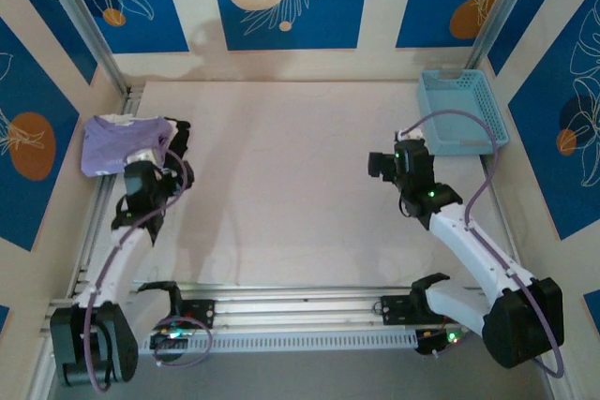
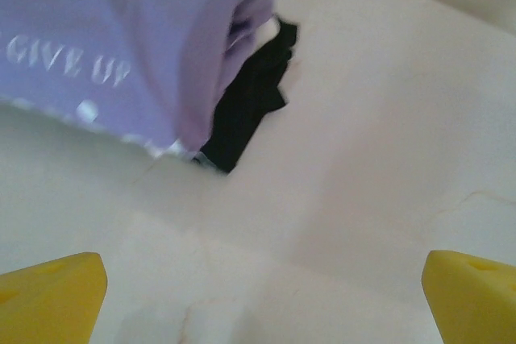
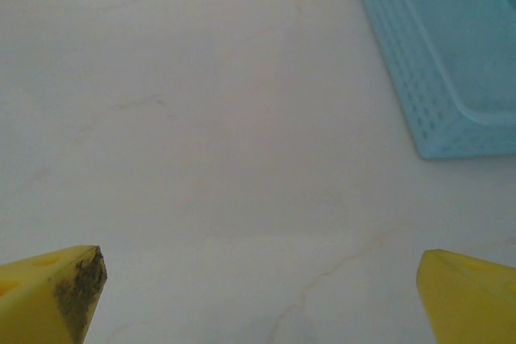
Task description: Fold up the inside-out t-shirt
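Left pincer (image 2: pixel 264 279), right pincer (image 3: pixel 260 271), wide open, empty

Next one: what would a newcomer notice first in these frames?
The lavender t-shirt, printed GIVE UP, sits in a compact fold at the table's far left, over a black garment, with the left fingers spread wide just short of it. At far right stands an empty light-blue basket, the right fingers open nearby.

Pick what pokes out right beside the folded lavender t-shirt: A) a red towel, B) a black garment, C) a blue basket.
B: a black garment peeks out at the edge of the lavender t-shirt, while the blue basket sits far off on the other side.
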